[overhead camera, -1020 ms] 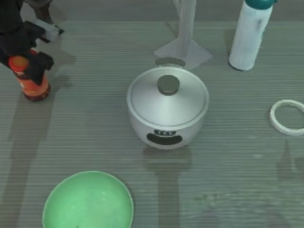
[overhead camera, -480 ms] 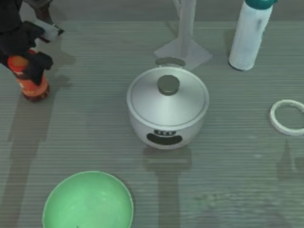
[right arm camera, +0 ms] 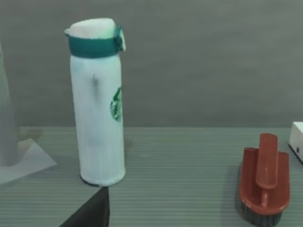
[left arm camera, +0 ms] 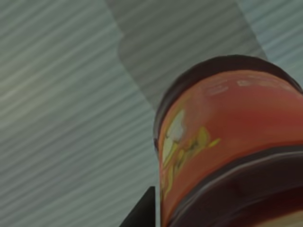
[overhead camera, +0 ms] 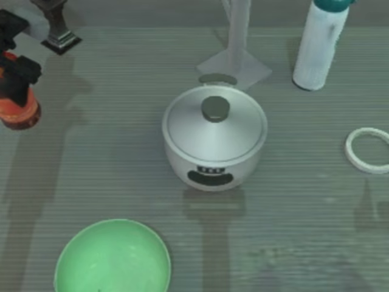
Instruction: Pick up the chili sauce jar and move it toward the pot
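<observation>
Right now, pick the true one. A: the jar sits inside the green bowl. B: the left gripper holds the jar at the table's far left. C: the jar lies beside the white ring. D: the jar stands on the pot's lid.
B: the left gripper is clamped on the jar at the top view's far left edge, well away from the pot, the bowl and the ring.

Grey ribbed table (overhead camera: 109,164). On it:
- pot (overhead camera: 214,137), centre
- green bowl (overhead camera: 112,258), lower left
- white bottle (overhead camera: 320,45), upper right
- white ring (overhead camera: 368,150), right edge
- pale stand (overhead camera: 234,61), upper middle
- red brush (right arm camera: 263,180), near the bottle
</observation>
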`<state>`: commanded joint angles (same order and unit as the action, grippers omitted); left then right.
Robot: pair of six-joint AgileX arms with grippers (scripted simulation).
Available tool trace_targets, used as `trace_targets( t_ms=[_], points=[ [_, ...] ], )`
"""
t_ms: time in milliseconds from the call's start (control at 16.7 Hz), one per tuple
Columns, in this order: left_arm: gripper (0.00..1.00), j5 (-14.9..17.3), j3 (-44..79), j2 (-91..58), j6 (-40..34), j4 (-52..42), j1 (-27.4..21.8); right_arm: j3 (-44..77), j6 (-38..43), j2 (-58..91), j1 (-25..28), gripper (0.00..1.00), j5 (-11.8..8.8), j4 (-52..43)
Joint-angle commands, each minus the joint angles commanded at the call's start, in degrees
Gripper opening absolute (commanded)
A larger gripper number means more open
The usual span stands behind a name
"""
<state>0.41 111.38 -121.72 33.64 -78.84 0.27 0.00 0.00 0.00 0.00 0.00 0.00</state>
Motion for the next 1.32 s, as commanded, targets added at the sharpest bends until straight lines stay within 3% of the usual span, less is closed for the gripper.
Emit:
trace_targets(
  t_ms=[540, 720, 900, 1320],
  points=[
    [0.00, -0.1, -5.4, 5.6, 0.0, -0.9, 0.0, 0.0, 0.0, 0.0, 0.0, 1.00, 0.0, 0.0],
    [0.00, -0.1, -5.1, 4.2, -3.7, -0.9, -1.4, 0.0, 0.0, 0.0, 0.0, 1.00, 0.0, 0.0],
    [0.00, -0.3, -4.2, 1.9, -12.8, -0.2, -4.6, 0.0, 0.0, 0.0, 0.0, 1.00, 0.0, 0.0],
    [0.00, -0.8, -1.9, -2.5, -42.2, 3.6, -14.0, 0.0, 0.0, 0.0, 0.0, 1.00, 0.0, 0.0]
  ],
)
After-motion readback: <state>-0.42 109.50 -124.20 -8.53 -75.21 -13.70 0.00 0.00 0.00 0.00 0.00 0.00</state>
